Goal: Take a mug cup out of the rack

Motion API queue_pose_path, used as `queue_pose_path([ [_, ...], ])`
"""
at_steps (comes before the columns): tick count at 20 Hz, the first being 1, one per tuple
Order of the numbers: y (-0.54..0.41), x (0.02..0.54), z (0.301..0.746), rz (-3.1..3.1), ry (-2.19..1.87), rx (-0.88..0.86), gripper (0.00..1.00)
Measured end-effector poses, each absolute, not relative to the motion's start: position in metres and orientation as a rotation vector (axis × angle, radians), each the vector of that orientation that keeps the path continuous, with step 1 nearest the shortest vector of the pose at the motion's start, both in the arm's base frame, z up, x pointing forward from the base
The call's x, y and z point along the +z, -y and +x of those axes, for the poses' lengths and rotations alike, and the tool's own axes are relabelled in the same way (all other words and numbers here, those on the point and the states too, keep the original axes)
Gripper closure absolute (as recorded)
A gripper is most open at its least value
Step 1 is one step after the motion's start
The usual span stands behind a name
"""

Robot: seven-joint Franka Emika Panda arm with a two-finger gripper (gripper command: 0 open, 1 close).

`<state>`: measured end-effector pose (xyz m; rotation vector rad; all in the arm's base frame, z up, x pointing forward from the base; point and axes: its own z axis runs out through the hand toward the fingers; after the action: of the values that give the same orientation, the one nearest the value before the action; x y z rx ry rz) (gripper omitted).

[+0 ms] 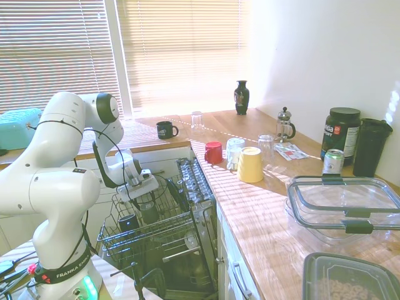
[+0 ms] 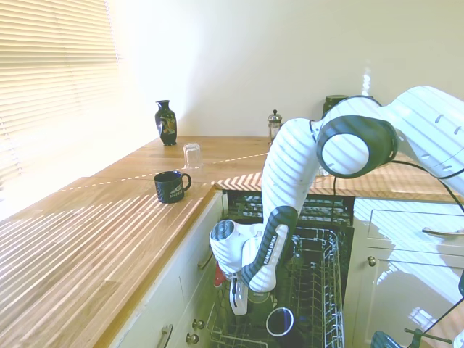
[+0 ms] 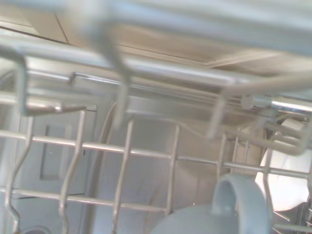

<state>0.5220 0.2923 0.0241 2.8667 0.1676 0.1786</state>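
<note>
The rack (image 1: 178, 220) is a dark wire basket pulled out of the open dishwasher below the wooden counter; the second exterior view shows the rack (image 2: 322, 270) from the other side. The grey mug cup (image 1: 150, 214) stands upside down in it among the tines. My gripper (image 1: 144, 197) reaches down from above and is still short of the mug. From the other side, my gripper (image 2: 240, 306) partly hides the mug cup (image 2: 259, 296). In the wrist view the mug cup (image 3: 204, 222) and its handle rise from the bottom edge in front of the rack's wires (image 3: 127, 150).
A near-black mug (image 1: 128, 222) (image 2: 280, 321) sits in the rack beside the grey one. On the counter stand a black printed mug (image 1: 165, 130), a red cup (image 1: 214, 152), a yellow cup (image 1: 250, 164), glasses and clear containers (image 1: 344, 206).
</note>
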Motion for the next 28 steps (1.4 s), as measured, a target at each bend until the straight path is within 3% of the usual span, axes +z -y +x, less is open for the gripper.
queue_pose_path([
  [28,-0.296,0.03,0.534,2.831,-0.126,0.067,1.0],
])
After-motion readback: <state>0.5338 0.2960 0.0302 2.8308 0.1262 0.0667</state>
